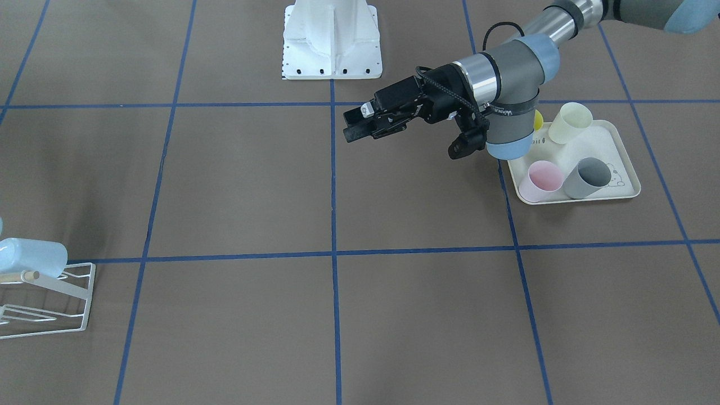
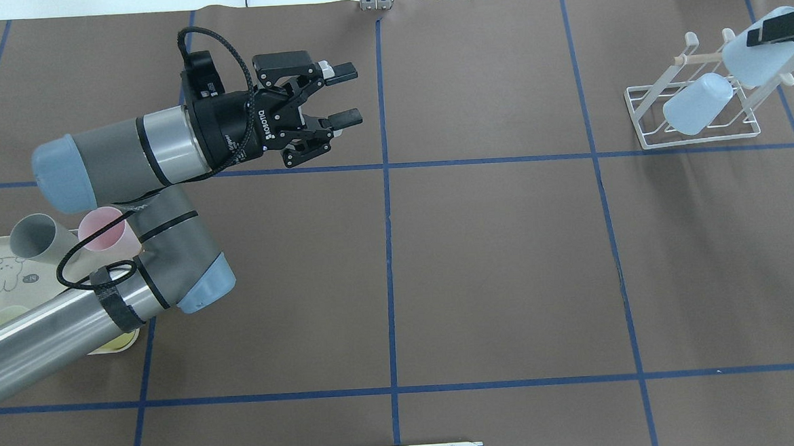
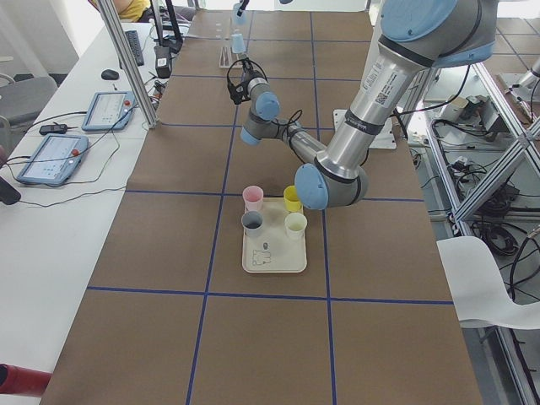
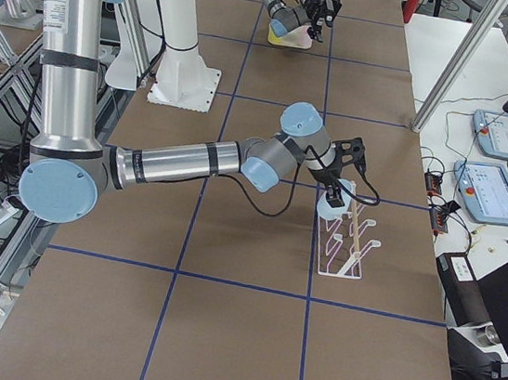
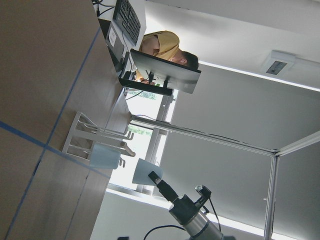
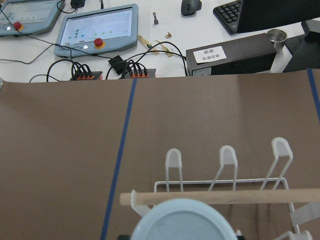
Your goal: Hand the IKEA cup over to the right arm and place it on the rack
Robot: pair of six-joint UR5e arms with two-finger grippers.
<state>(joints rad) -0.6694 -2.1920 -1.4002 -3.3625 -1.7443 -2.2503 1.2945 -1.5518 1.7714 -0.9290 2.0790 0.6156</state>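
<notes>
Brown paper crossed by blue tape lines is spread over the table (image 2: 494, 259). At the table's right end, as seen from overhead, a small white wire-frame rack (image 2: 702, 139) with thin slanted prongs and a light wooden dowel (image 2: 701, 59) is set on the paper. The light blue plastic IKEA cup (image 2: 759, 61) is held tilted over the right end of that rack, across the dowel. It is clamped between the fingers of the right gripper (image 2: 758, 37) (one black finger is seen along the cup's upper side, the other is hidden beneath it). Whether the cup is touching a prong cannot be told. In the right wrist view the cup's round end is seen at the bottom edge, with the dowel just behind it and three white wire loops beyond. A second light blue cup (image 2: 698, 104) is carried slanted on the rack, just beside the held one.

The left gripper (image 2: 356, 93) is held above the table near the middle blue line, well apart from the rack. Its jaws are spread apart and nothing is held between them.

A cream rabbit-print tray (image 1: 604, 143) is placed at the table's left end, partly covered by the left arm in the overhead view. Four cups are stood on it: a pink cup (image 1: 541, 180), a grey cup (image 1: 588, 177), a pale cream cup (image 1: 571, 122) and a yellow cup (image 1: 538, 119), the last mostly hidden behind the arm's elbow.
</notes>
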